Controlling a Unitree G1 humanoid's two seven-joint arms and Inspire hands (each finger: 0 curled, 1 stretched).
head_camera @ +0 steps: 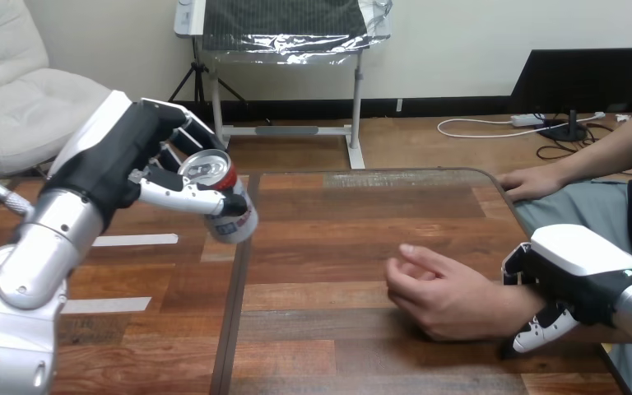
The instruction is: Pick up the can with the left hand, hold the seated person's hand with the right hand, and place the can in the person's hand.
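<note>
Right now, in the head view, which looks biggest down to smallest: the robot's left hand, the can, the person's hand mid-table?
1. left hand
2. person's hand mid-table, nearly alike; the left hand may be nearer the camera, so unsure
3. can, clearly smallest

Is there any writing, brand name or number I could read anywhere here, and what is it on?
On the can held in the robot's left hand: some dark print on its red and white side, too small and blurred to read.
On the wooden table: no text.
On the right hand and the person's hand: no text.
</note>
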